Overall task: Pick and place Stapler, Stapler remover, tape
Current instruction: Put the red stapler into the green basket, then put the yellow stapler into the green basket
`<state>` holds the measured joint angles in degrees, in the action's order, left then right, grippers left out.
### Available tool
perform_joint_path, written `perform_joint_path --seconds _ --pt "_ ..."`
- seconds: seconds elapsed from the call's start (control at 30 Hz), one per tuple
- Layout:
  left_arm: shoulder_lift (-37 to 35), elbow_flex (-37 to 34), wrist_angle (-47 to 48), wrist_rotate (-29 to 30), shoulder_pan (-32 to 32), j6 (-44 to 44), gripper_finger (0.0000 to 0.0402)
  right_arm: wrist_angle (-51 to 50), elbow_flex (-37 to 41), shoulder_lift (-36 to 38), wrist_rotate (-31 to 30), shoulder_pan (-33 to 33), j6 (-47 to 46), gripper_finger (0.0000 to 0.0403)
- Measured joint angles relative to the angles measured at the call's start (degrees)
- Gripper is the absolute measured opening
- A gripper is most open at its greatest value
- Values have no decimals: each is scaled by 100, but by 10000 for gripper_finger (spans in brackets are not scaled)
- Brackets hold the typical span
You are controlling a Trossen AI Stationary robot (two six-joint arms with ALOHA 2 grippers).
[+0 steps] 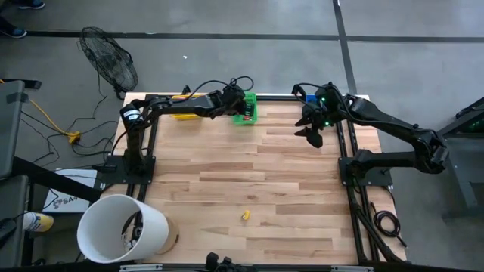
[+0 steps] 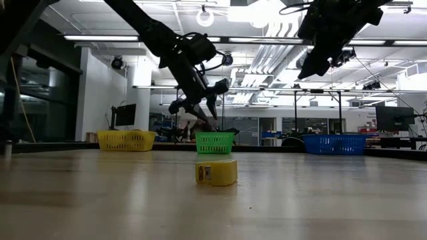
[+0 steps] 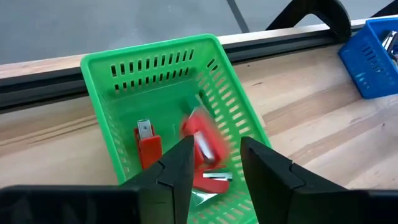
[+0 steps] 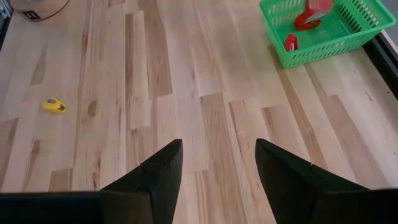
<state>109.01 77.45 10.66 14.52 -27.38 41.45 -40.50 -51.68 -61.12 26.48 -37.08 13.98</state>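
Above the green basket, left fingers parted, red stapler remover blurred below.

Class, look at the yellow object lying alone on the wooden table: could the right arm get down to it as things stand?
Probably yes. The yellow object lies on bare wood with nothing beside it, and the right gripper hangs open and empty above the table.

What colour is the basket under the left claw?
Green. The basket shows best in the left wrist view, with the left claw above it.
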Motion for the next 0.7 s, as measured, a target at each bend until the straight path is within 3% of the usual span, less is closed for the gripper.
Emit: perform_joint_path --seconds 0.37,0.7 --pt "0 0 208 -101 0 259 131 -122 0 0 10 0 17 193" --pt "-192 19 876 -1864 112 -483 131 -393 0 0 25 -2 126 193"
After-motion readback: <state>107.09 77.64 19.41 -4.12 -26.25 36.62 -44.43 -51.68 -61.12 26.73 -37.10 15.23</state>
